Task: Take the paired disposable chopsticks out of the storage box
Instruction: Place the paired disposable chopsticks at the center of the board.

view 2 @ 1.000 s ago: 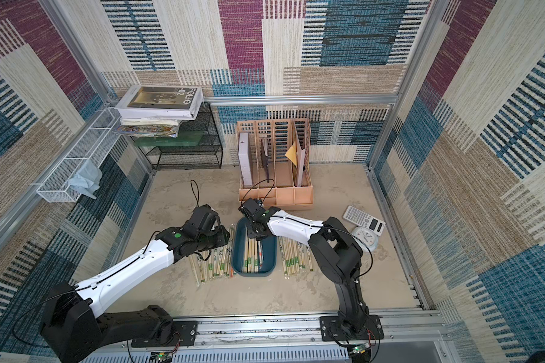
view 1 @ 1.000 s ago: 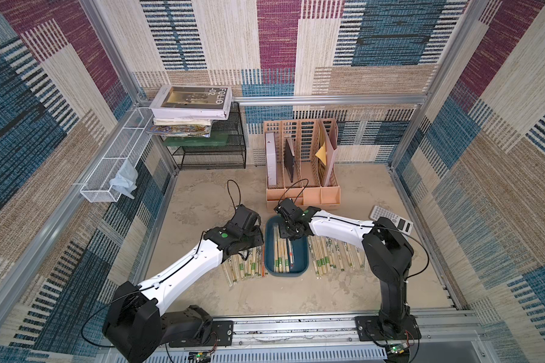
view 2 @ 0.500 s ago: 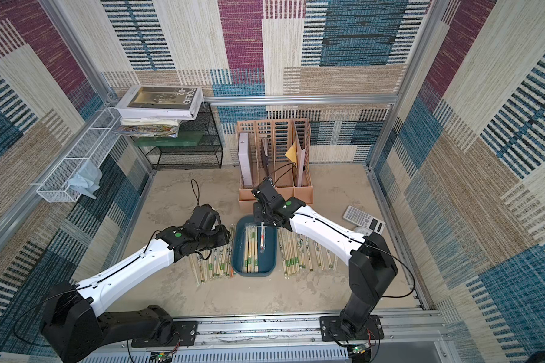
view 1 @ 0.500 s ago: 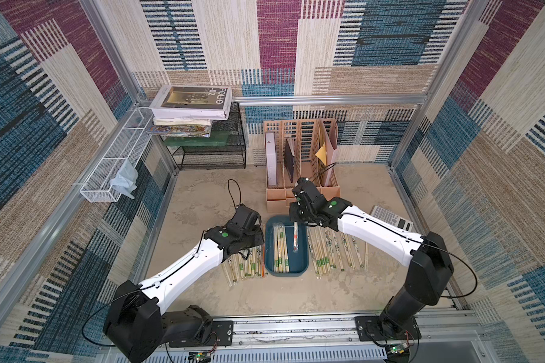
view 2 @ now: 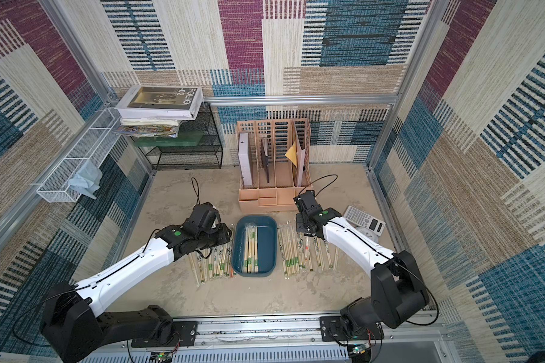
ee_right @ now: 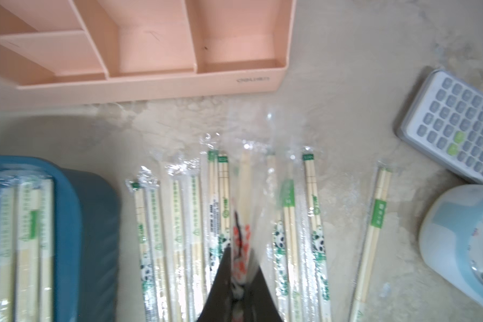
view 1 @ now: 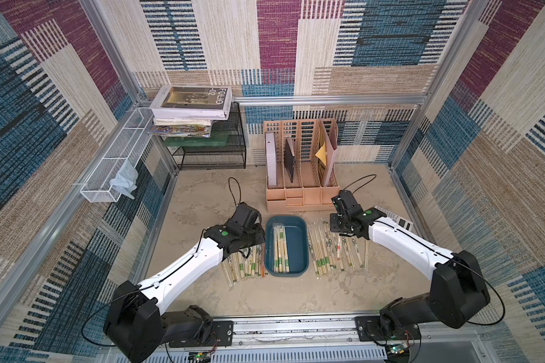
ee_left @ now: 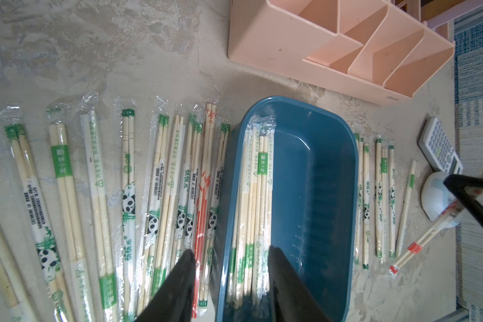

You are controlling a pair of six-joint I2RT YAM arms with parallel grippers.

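The storage box (view 1: 296, 248), a dark teal tray, lies mid-table in both top views, with a few paired disposable chopsticks (view 1: 279, 248) along its left wall. Rows of wrapped pairs lie on the table to its left (view 1: 244, 264) and right (view 1: 331, 251). My left gripper (ee_left: 231, 249) is open and straddles the box's left wall, one finger over the chopsticks inside (ee_left: 258, 200) and one over the row outside. My right gripper (ee_right: 241, 262) is shut on an orange-red printed pair (ee_right: 244, 195), held tilted above the right row.
A peach file organizer (view 1: 301, 188) stands just behind the box. A calculator (view 2: 364, 220) and a round white-blue timer (ee_right: 463, 245) lie right of the right row. A black mesh rack (view 1: 211, 151) with books and a white wire basket (view 1: 114, 163) are at the back left.
My right arm has lifted the orange-red pair out of the box and swung right with it, over the right row. The left arm has not moved.
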